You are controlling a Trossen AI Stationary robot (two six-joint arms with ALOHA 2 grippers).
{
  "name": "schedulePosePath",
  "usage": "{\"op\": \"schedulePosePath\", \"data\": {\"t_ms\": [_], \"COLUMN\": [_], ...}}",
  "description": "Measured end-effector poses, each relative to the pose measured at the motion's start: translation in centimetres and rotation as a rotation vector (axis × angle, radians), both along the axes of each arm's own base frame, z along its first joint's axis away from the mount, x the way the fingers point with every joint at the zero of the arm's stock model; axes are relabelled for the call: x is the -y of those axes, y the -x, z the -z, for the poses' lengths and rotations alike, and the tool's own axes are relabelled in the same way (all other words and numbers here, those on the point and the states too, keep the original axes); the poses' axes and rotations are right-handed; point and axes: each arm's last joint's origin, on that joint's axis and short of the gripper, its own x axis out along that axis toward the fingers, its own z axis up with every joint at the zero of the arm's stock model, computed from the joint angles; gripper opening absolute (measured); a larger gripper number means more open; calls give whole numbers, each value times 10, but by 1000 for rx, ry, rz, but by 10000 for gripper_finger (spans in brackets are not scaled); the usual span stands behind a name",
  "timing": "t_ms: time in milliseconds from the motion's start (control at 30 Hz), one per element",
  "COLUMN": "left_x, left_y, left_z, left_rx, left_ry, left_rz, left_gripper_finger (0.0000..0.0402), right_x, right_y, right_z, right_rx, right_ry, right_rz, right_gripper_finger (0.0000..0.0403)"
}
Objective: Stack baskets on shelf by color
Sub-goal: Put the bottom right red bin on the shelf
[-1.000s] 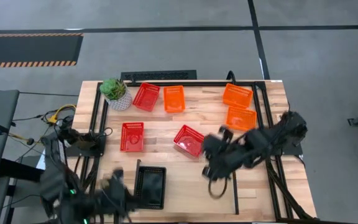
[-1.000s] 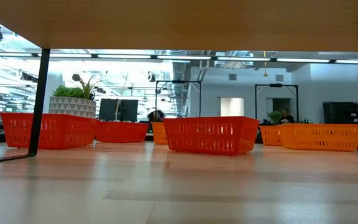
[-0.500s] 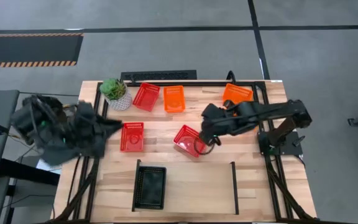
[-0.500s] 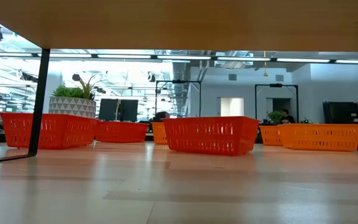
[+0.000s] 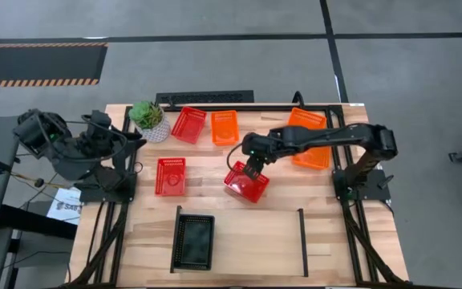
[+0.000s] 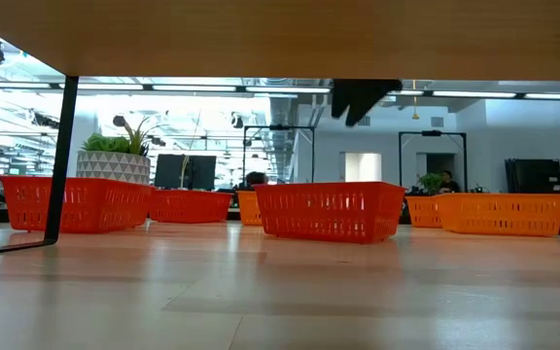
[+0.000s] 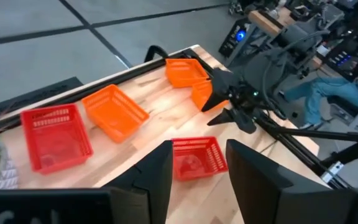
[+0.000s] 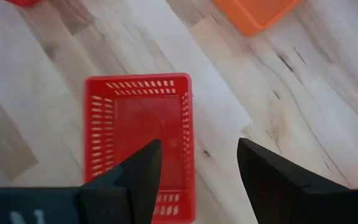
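Observation:
A black basket (image 5: 195, 242) sits at the left end of the shelf (image 5: 255, 241), beside its left rail. Three red baskets rest on the table: one in the middle (image 5: 247, 183) (image 8: 138, 134) (image 6: 329, 209), one to its left (image 5: 171, 176) and one at the far side (image 5: 188, 124). Orange baskets lie at the far middle (image 5: 224, 127) and far right (image 5: 310, 136). My right gripper (image 5: 251, 158) (image 8: 197, 180) hovers open over the middle red basket's far end, touching nothing. My left gripper (image 7: 197, 171) is open, held high off the table's left edge.
A potted green plant (image 5: 149, 119) stands at the far left corner. Black frame tubes (image 5: 127, 185) run along both sides of the table. Bare wood lies on the shelf to the right of the black basket, up to the right rail (image 5: 303, 241).
My left arm has swung away from the black basket at the near edge, out to the table's left side. My right gripper has travelled toward the far side and now hangs over the middle red basket. The baskets have stayed put.

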Motion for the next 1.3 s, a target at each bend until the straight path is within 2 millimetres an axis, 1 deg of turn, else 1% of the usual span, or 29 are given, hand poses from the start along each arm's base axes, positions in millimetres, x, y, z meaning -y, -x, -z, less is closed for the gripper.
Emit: {"op": "schedulePosePath", "data": {"t_ms": [100, 200, 333, 500, 700, 933, 1000, 1167, 1300], "left_x": [-2, -1, 1, 5, 9, 14, 16, 19, 17], "left_y": [2, 1, -1, -7, -12, -19, -21, -26, -28], "left_z": [4, 7, 10, 11, 12, 14, 15, 16, 17], "left_rx": [3, -3, -11, -16, -1, -8, -15, -26, -23], "left_ry": [1, -4, -12, -29, -37, -58, -64, -75, -57], "left_rz": [-5, -4, -3, -12, -47, -59, -59, -63, -90], "left_gripper_finger": [138, 138, 138, 138, 138, 138, 138, 138, 138], "right_x": [11, 16, 20, 20, 18, 19, 18, 19, 18], "right_y": [1, 5, 8, 11, 16, 15, 17, 13, 9], "right_z": [15, 32, 47, 67, 80, 89, 96, 110, 127], "right_rx": [-4, -20, -22, -16, -34, 22, 12, -19, -72], "right_ry": [-9, -26, -36, -25, -20, -43, -46, -76, -105], "right_rz": [-4, 2, -10, -37, -84, -111, -113, -136, -148], "right_gripper_finger": [228, 228, 227, 227, 226, 226, 226, 226, 225]}}
